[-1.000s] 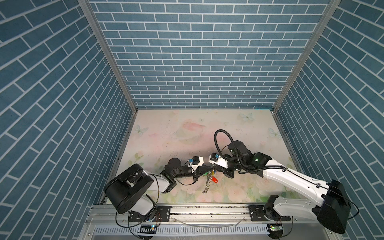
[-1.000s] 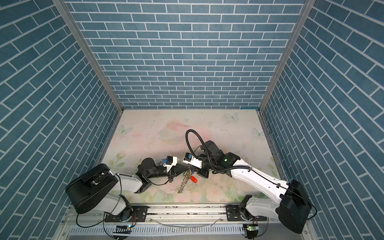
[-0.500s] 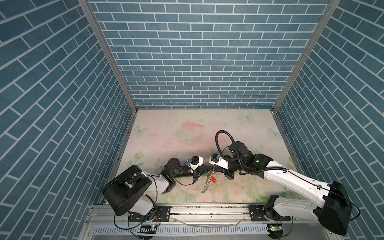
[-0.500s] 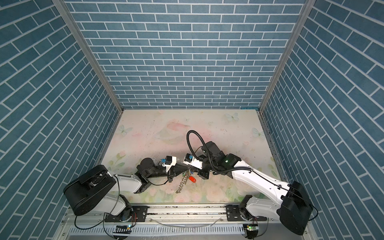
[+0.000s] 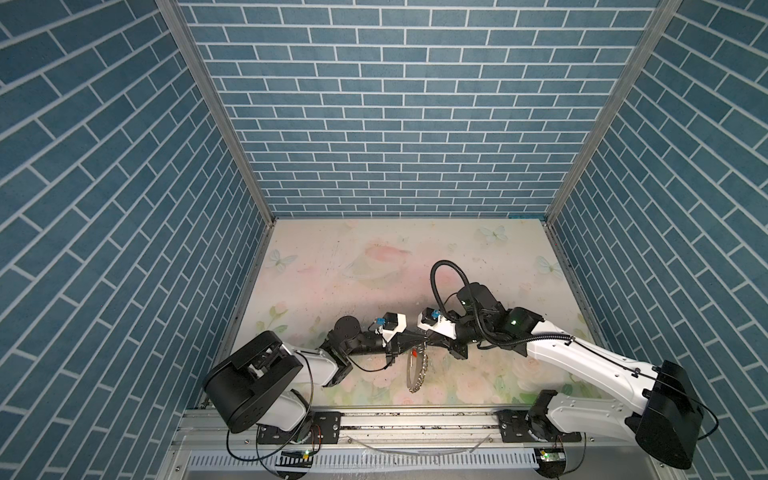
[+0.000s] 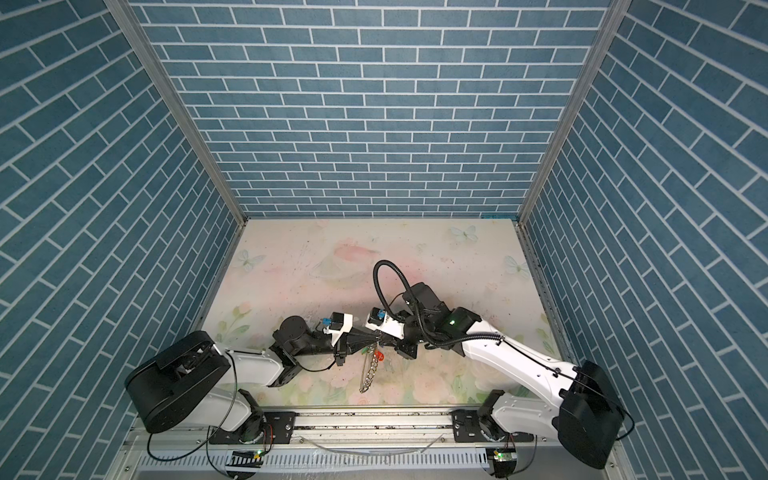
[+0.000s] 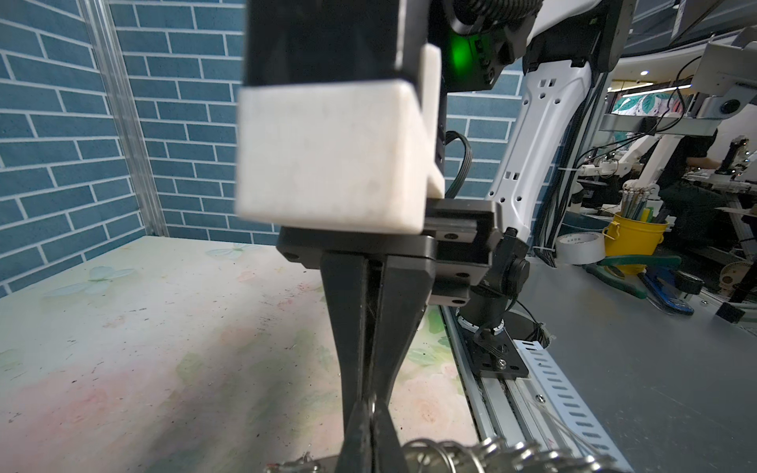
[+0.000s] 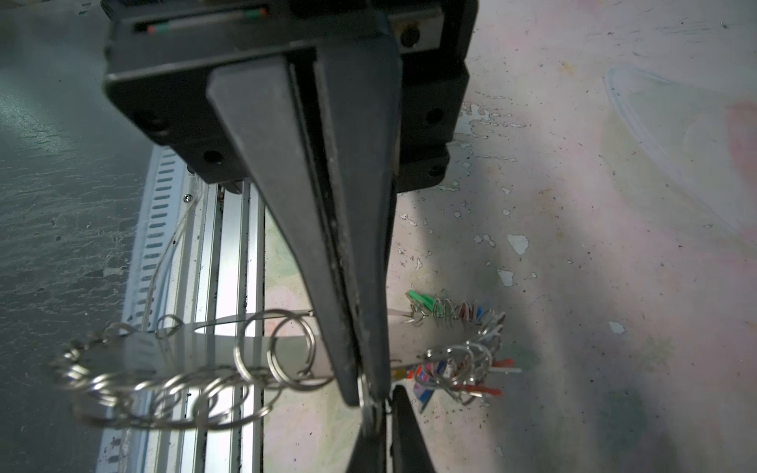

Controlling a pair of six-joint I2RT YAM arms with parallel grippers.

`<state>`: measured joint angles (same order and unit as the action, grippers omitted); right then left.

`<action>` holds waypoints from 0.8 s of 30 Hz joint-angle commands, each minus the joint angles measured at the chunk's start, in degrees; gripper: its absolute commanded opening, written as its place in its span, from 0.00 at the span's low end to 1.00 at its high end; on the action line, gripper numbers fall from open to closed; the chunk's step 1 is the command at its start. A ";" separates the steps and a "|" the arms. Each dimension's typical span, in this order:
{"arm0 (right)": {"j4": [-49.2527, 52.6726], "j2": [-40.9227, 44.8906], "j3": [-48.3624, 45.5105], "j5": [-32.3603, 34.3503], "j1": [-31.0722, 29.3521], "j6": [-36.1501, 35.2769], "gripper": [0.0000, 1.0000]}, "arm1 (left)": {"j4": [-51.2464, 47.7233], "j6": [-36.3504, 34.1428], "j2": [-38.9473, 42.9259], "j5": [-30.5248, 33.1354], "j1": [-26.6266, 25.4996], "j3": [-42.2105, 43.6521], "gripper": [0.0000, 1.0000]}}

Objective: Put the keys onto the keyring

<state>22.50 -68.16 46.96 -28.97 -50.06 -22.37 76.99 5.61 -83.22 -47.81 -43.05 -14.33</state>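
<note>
Both arms met low over the floral table [image 5: 374, 266] near its 6 o'clock edge. The left gripper [image 5: 419, 336] reached in from 9 o'clock and the right gripper [image 5: 429, 338] from 3 o'clock. Each claw was pressed together, tip against tip, on a silver wire ring [image 8: 365, 409] at the rim of the keyring [image 5: 417, 371]. The keyring dangled toward 6 o'clock in both top views [image 6: 371, 372]. Whether its lower end touched the table could not be told.

In the right wrist view the left gripper [image 8: 362, 393] covered part of the grey plate [image 8: 176, 348]. A yellow sliver [image 8: 399, 373] beside its fingertips was all that showed of the keys, and the metal key itself was hidden. Red, green and blue tags [image 8: 458, 313] bunched beyond, blurred. In the left wrist view the right gripper [image 7: 367, 403] pinched the wire, while the frame edge cut off the other rings [image 7: 487, 452].
</note>
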 commanded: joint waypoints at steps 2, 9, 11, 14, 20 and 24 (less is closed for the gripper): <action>-3.80 0.29 -0.36 -1.78 -0.18 -0.02 0.10 | 3.54 0.37 0.44 -2.01 -0.72 -1.72 0.00; -4.90 2.77 -1.52 0.65 -0.12 1.19 0.12 | 3.53 0.25 0.53 -2.31 -0.72 -1.57 0.00; -5.04 2.99 -1.61 1.40 -0.14 1.62 0.14 | 3.53 0.28 0.43 -2.42 -0.72 -1.53 0.00; -5.01 4.31 -2.28 2.06 -0.13 1.89 0.16 | 3.54 -0.13 0.52 -1.83 -0.72 -1.18 0.00; -7.80 6.69 -4.30 -0.07 -0.14 3.54 0.18 | 3.52 0.02 -0.16 -2.10 -0.66 -1.46 0.00; -9.70 6.23 -4.90 -0.22 -0.20 4.32 0.17 | 3.56 0.27 -0.10 -2.85 -0.63 -1.49 0.00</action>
<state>17.76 -62.28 43.05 -27.46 -50.09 -19.73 78.30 5.61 -83.22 -48.51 -43.16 -14.66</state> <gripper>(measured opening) 0.176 0.055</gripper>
